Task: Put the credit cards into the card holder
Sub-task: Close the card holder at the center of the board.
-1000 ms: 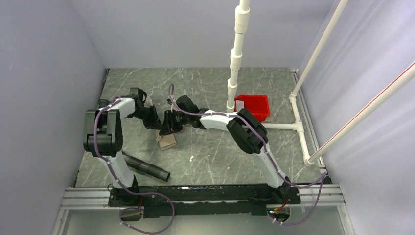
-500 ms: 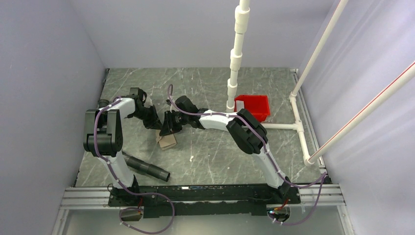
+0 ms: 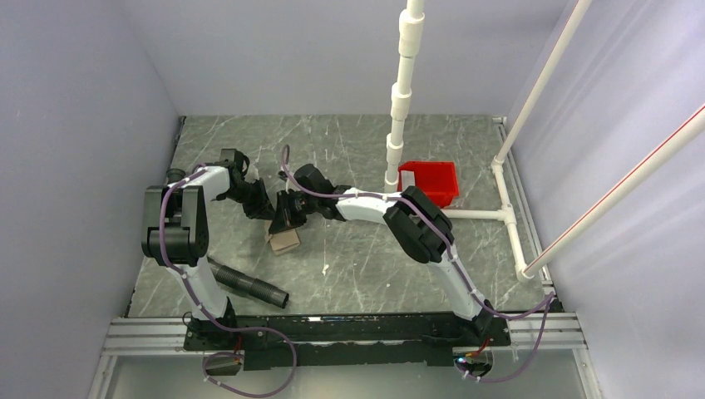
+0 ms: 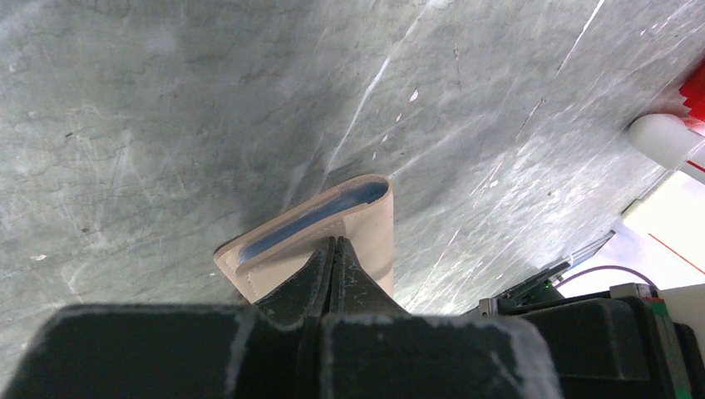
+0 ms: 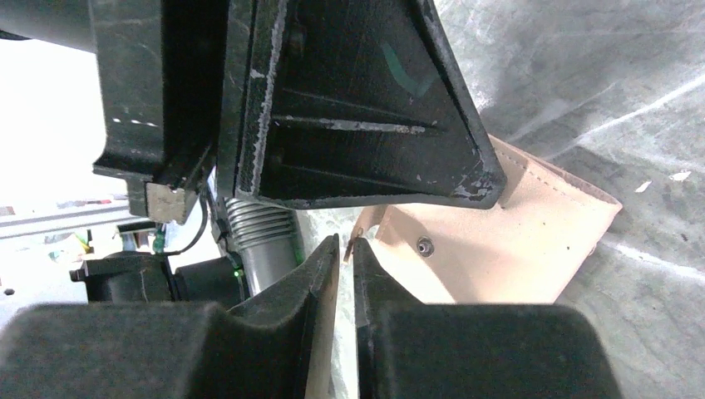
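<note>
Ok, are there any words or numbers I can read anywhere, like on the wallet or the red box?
None: there are no readable words or numbers anywhere.
The card holder is plain tan, the red tray has no readable print, and the green mark on the black plastic is only a scribble.

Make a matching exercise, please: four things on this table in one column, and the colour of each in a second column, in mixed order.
Things:
1. card holder
2. tray
3. ribbed hose
4. upright pipe

Colours:
a. white
b. tan
c. red
d. black

Pairs: 1-b, 2-c, 3-d, 4-a
</note>
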### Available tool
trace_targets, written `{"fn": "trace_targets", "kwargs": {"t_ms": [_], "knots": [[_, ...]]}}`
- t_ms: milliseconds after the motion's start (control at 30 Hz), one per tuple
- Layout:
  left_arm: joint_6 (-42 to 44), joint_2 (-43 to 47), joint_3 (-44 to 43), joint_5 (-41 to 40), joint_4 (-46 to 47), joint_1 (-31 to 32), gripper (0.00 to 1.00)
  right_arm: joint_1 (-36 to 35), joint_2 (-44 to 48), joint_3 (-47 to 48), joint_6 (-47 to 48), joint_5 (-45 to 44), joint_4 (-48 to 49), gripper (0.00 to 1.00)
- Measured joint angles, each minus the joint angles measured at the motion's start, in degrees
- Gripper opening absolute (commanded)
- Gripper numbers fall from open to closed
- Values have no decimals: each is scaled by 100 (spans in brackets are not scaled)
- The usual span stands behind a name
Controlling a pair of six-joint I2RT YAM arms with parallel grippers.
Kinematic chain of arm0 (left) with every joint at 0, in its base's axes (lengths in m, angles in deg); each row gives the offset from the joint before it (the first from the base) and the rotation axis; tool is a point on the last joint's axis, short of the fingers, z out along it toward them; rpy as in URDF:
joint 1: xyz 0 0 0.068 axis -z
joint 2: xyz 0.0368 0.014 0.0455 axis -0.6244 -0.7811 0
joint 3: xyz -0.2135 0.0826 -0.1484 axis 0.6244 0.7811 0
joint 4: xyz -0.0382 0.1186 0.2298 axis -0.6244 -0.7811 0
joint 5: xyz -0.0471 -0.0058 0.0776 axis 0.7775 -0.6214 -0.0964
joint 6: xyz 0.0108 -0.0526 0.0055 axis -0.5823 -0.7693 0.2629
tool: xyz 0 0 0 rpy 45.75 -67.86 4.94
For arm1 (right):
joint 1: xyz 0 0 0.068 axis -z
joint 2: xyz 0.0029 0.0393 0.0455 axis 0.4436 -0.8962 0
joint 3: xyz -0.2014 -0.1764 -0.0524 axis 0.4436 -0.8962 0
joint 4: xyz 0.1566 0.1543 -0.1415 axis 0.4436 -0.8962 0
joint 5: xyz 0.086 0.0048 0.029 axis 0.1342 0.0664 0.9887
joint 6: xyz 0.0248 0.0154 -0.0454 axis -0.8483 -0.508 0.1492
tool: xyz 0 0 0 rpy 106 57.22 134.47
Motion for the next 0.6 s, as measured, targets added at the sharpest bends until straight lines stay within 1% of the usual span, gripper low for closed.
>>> {"fn": "trace_targets", "kwargs": {"t_ms": [600], "knots": [[37,0,0,13,2,0,0,-11,-92,201,44,0,-105,19]]}}
